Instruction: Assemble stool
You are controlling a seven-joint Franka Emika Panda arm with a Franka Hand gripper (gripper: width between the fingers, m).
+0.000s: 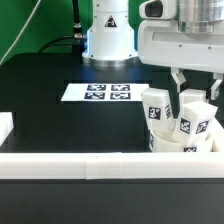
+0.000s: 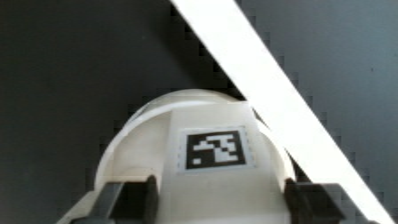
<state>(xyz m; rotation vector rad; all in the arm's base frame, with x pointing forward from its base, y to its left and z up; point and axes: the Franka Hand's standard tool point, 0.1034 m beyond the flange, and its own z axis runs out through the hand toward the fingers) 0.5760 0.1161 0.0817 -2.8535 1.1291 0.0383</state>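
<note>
While the arm hangs over the black counter (image 1: 40,100) in the exterior view, its pincer (image 1: 190,92) closes on one short blocky white plastic leg (image 1: 192,115) among upright tagged parts at the exterior view's right, by the long white border rail (image 1: 70,163). Behind lies the marker board (image 1: 97,92). Seen from the wrist, both fingers (image 2: 128,200) flank that tagged leg (image 2: 178,125), the rail (image 2: 267,80) running just beside it.

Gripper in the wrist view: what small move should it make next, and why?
Probably a gentle turn of the leg to seat it. The gripper seems closed on that leg, with fingers at both its sides. In the exterior view the leg stands upright beside another leg, near the rail.
</note>
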